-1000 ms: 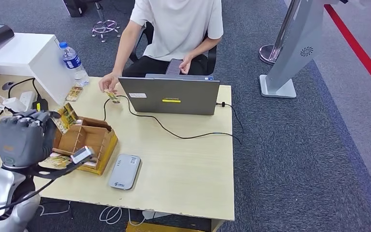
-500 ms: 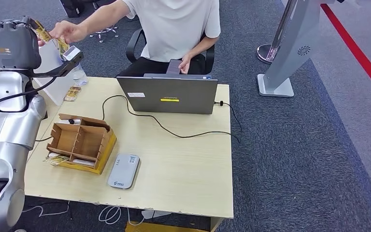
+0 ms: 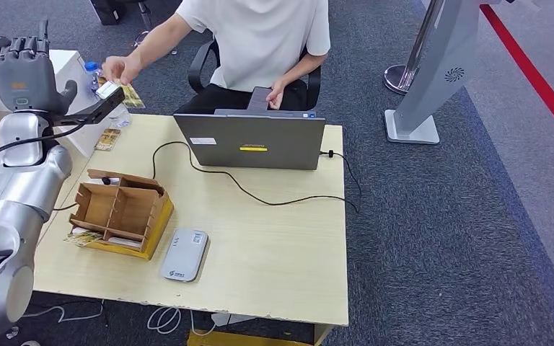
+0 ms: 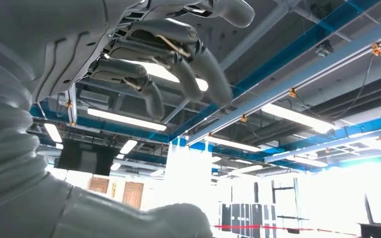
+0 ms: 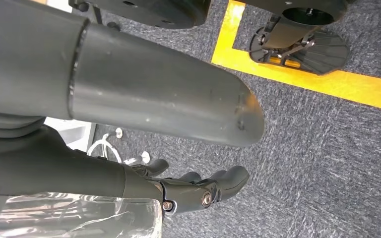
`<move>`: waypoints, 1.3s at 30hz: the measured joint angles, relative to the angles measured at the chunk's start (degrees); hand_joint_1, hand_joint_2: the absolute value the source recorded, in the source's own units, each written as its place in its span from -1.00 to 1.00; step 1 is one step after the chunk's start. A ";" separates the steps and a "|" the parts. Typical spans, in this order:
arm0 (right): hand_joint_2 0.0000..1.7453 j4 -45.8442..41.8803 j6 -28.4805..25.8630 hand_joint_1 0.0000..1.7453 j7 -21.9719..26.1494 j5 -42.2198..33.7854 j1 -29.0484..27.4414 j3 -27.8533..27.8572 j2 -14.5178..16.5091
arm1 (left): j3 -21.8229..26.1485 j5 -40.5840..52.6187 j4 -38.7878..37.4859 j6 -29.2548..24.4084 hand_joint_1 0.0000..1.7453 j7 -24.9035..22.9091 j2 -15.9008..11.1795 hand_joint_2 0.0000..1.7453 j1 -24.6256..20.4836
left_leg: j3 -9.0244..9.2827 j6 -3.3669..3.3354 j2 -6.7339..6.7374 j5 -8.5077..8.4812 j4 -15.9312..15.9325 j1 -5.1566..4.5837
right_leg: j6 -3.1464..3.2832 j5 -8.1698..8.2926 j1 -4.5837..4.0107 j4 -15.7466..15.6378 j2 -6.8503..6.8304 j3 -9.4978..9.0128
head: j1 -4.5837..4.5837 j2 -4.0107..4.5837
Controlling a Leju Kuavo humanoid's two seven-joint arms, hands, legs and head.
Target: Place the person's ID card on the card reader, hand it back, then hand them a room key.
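Grey-blue carpet [image 3: 440,238] with a red stripe [image 3: 530,72]; light wooden table [image 3: 274,252]; perhaps strip lights [image 4: 126,119] overhead.

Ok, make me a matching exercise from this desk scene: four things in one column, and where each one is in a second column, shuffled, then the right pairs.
Things:
1. card reader
2. room key
3. laptop
4. wooden organiser

Places:
A. in the person's hand, beside the raised left hand
B. far edge of the desk, in front of the seated person
C. near edge of the desk, lying flat
D. left part of the desk, next to the card reader

Pairs: 1-C, 2-A, 3-B, 4-D
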State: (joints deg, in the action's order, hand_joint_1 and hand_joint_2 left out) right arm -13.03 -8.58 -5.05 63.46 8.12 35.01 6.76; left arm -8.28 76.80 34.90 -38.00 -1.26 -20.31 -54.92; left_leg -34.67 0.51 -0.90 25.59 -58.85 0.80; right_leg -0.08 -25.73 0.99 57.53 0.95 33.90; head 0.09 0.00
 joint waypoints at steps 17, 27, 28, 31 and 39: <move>-1.00 0.02 -2.84 -1.00 3.76 -4.86 -3.92 2.74 -0.62 | 32.12 -40.90 31.95 10.02 -1.00 17.56 -19.92 1.00 43.69 | 0.37 0.40 1.25 0.83 0.24 0.08 | 0.32 -0.62 0.02 0.14 1.33 0.09 | 0.04 0.00; -1.00 0.02 -2.40 -1.00 6.55 -5.53 -4.88 5.02 -2.12 | 77.32 -55.94 8.13 24.48 -1.00 27.03 -20.96 1.00 50.47 | 0.42 0.48 0.69 0.94 0.24 0.34 | 0.54 -0.91 -0.24 0.11 0.69 -0.17 | 0.07 0.00; -1.00 0.02 -2.28 -1.00 6.76 -5.39 -4.90 5.13 -2.26 | 79.99 -57.92 4.82 24.90 -1.00 25.90 -20.40 1.00 50.53 | 0.45 0.48 0.57 0.94 0.24 0.34 | 0.54 -0.96 -0.24 0.10 0.58 -0.24 | 0.07 0.00; -1.00 0.02 -1.98 -1.00 6.87 -4.57 -4.84 5.23 -2.57 | 86.45 -66.07 -3.13 26.12 -1.00 22.47 -17.05 1.00 50.95 | 0.55 0.48 0.21 0.94 0.24 0.29 | 0.46 -1.05 -0.21 0.07 0.25 -0.44 | 0.07 0.00; -1.00 0.02 -1.54 -1.00 6.21 -1.89 -3.84 4.99 -2.98 | 91.75 -73.37 -15.71 24.13 -1.00 14.70 -2.29 1.00 51.79 | 0.62 0.29 -0.05 0.88 0.19 0.09 | 0.30 -0.98 -0.06 -0.04 -0.05 -0.62 | -0.01 0.00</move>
State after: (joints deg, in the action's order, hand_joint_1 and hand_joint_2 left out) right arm -13.00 -10.11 1.16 61.56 4.28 40.00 3.78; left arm 83.47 3.44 19.19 -13.87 13.44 -22.60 -3.14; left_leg -34.05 0.79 -0.95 26.47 -58.67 0.89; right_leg 0.22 -26.71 0.93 57.49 0.89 33.28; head 0.08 0.00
